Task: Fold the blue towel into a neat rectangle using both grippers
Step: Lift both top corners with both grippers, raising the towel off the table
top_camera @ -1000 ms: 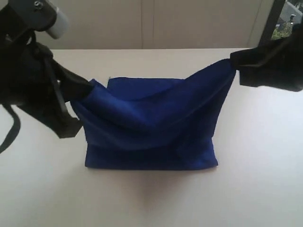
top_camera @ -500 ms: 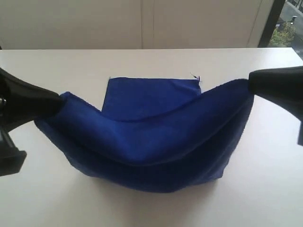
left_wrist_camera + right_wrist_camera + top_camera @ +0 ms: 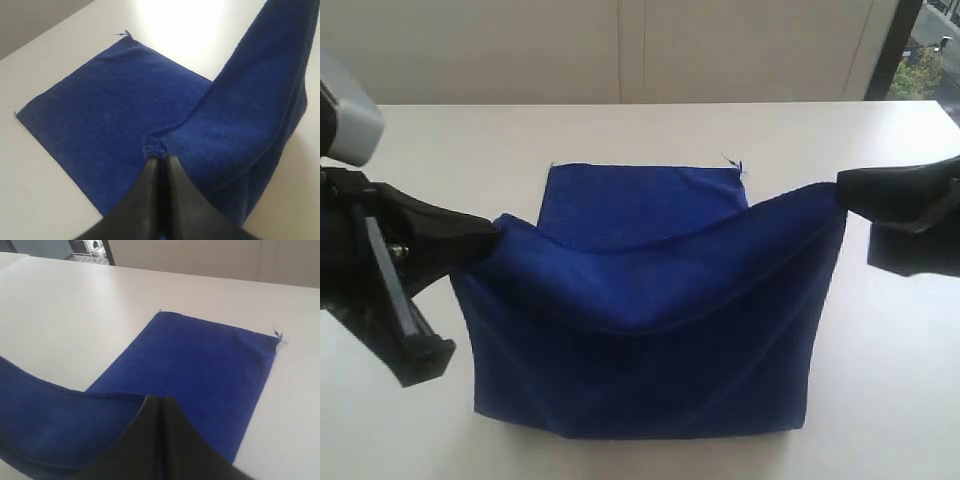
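White table (image 3: pixel 640 125), beige wall (image 3: pixel 500 50), window (image 3: pixel 928 55)

**Towel (image 3: pixel 650 300) strung across the tabletop (image 3: pixel 620 130)**

In the exterior view, the far part of the towel lies flat on the tabletop in the upper middle of the frame. In front of it, the near part hangs raised between two corners, filling the centre and lower middle. The left end effector (image 3: pixel 492 236) grips the corner at left centre. The right end effector (image 3: pixel 844 190) grips the corner at right centre, slightly higher.
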Motion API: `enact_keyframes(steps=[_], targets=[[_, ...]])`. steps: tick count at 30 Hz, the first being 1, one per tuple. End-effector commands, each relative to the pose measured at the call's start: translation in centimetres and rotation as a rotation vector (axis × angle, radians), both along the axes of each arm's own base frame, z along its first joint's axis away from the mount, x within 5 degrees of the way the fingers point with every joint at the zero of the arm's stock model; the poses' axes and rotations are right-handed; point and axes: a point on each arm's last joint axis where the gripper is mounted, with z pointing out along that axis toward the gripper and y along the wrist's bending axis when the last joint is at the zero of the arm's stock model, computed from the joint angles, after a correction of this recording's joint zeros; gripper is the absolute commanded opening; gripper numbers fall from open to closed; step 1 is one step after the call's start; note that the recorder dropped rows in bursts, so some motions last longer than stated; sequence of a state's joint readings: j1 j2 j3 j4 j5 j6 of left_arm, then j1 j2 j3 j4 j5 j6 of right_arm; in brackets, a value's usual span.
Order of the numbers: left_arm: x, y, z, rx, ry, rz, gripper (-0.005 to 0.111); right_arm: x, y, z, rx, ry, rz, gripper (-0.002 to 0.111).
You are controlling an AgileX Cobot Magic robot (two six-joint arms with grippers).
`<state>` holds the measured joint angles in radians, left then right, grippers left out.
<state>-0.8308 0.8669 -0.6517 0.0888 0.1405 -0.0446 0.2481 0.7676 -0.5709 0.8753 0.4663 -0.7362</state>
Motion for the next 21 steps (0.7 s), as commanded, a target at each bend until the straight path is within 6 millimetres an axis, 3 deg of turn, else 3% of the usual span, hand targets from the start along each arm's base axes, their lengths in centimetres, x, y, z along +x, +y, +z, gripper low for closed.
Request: enact_keyframes(steps=[1, 12, 21], targets=[[1.7, -0.3, -0.5, -0.021, -0.023, 0.054, 0.0, 2.3, 0.0, -1.3, -0.018, 0.042, -0.072, 0.0], [6.9, -1.3, -2.8, -0.032, -0.064, 0.165, 0.0, 6.7, -0.4, -4.3, -0.093, 0.085, -0.227, 0.0], [11.4, -1.6, -4.0, 0.007, -0.026, 0.251, 0.0, 10.6, 0.2, -5.0, -0.149, 0.104, -0.249, 0.0]])
